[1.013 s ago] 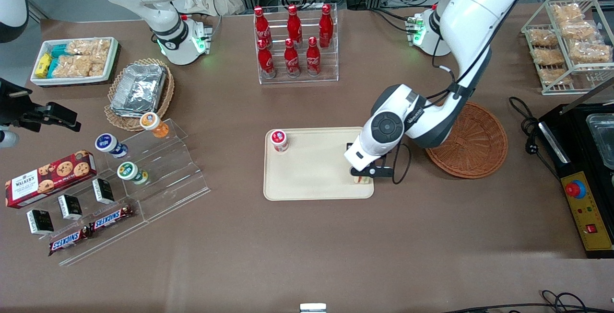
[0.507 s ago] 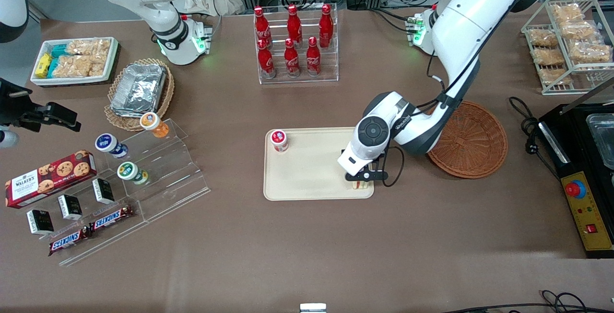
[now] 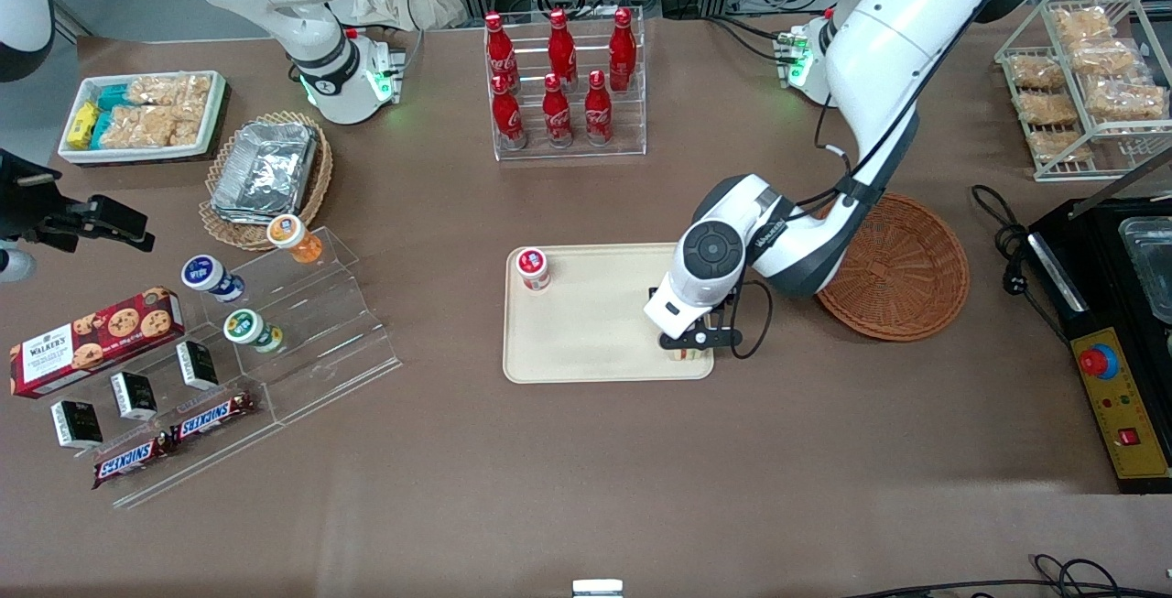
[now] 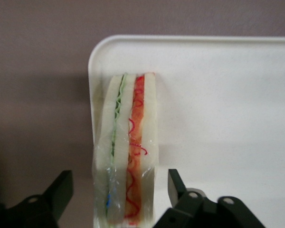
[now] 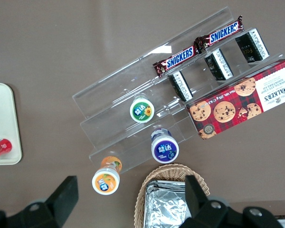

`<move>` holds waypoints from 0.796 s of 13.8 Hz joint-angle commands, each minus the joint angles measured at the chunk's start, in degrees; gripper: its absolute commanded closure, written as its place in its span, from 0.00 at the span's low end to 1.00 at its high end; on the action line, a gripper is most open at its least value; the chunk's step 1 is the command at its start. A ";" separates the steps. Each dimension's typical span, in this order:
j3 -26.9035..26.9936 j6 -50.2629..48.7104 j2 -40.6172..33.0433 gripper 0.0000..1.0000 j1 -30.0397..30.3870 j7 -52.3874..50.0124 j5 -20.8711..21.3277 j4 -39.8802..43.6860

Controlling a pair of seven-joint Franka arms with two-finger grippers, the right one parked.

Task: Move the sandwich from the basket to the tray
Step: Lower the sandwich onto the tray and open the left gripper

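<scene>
Since a moment ago the arm has barely shifted, its tool (image 3: 689, 348) low over the tray (image 3: 586, 332) corner nearest the basket (image 3: 902, 268). The wrist view shows the sandwich (image 4: 127, 152) standing on edge on the tray, filling upward, long axis along the rim. Tool fingers (image 4: 61, 190) are spread wide, clear of it.

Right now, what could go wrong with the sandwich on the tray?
The sandwich stands on its thin edge right at the tray's corner rim, so it may tip over or slide onto the table. The open end effector sits on both sides of it; if a finger catches the clear wrap while lifting, it might drag the sandwich along.
</scene>
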 commanded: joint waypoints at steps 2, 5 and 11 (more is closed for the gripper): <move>0.00 -9.02 -6.42 0.00 0.17 -1.36 0.42 4.84; 0.00 -12.46 -11.15 0.00 2.79 1.96 -1.42 6.00; 0.08 -19.23 -17.58 0.00 12.55 19.62 -5.91 5.73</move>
